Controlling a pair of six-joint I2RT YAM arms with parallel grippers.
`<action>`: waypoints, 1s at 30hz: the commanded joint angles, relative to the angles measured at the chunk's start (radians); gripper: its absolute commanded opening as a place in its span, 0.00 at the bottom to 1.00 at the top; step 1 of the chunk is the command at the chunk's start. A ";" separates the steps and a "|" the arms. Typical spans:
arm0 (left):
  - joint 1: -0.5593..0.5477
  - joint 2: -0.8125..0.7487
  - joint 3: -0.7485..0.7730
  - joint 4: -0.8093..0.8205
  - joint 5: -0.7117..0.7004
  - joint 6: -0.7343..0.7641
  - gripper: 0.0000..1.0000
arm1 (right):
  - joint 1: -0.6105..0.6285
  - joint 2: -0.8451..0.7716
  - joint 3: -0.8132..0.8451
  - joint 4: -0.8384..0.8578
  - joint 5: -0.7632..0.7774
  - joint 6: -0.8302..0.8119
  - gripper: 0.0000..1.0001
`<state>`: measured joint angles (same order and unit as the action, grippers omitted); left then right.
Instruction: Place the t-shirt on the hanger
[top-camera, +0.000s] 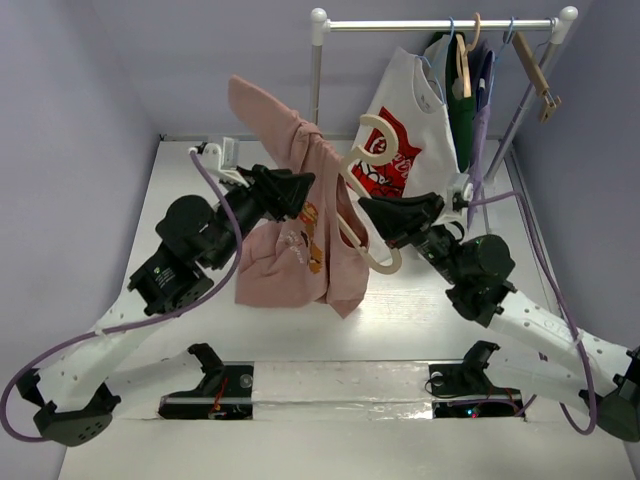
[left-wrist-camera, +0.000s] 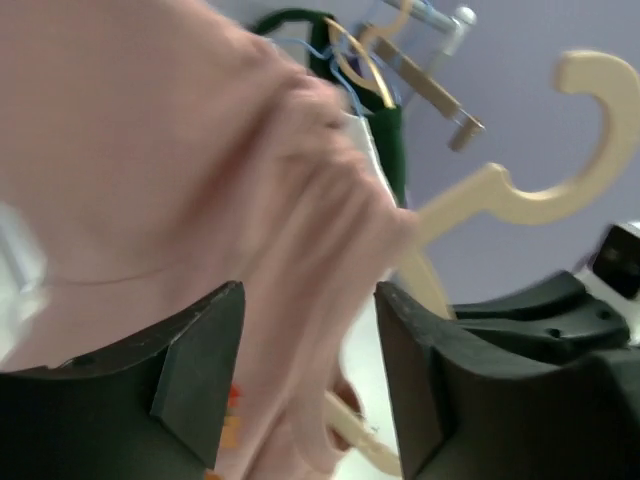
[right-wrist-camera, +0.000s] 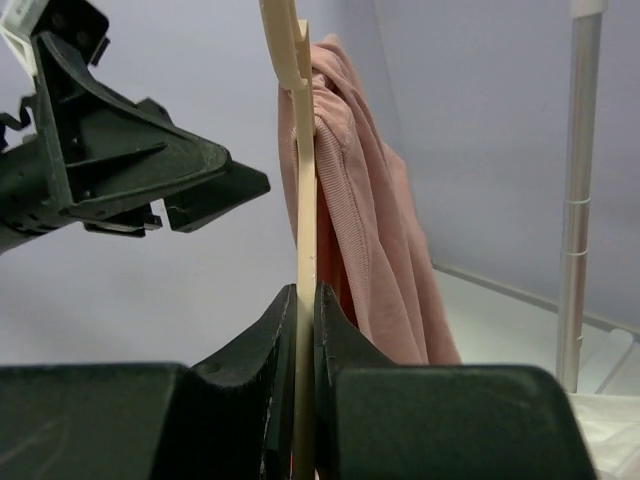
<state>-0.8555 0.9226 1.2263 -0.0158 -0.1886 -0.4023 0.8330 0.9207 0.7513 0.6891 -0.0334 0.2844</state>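
Bright, even light comes from above, leaving soft grey shadows on the white table (top-camera: 400, 320) and a shiny strip along its front, and the pink t-shirt (left-wrist-camera: 150, 150) looks smeared and fuzzy close to the left wrist camera.

My left arm (top-camera: 185, 255) and my right arm (top-camera: 485, 270) are white at the bottom and black higher up, with big round black joints. A purple cable (top-camera: 212, 195) loops along each one. My fingers (left-wrist-camera: 195, 370) are black, thick and wedge-shaped. A small white block (top-camera: 226, 154) sits by my left wrist.
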 joint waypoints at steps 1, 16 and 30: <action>-0.001 -0.080 -0.010 0.139 -0.126 0.020 0.57 | 0.003 -0.072 -0.016 0.129 0.021 0.004 0.00; -0.001 0.079 0.015 0.338 -0.138 -0.036 0.75 | 0.003 -0.108 -0.081 0.127 -0.002 0.030 0.00; -0.001 0.266 0.085 0.367 -0.178 -0.116 0.71 | 0.003 -0.077 -0.070 0.110 -0.036 0.038 0.00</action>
<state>-0.8555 1.1702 1.2778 0.2600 -0.4095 -0.4706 0.8330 0.8379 0.6544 0.6971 -0.0460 0.3168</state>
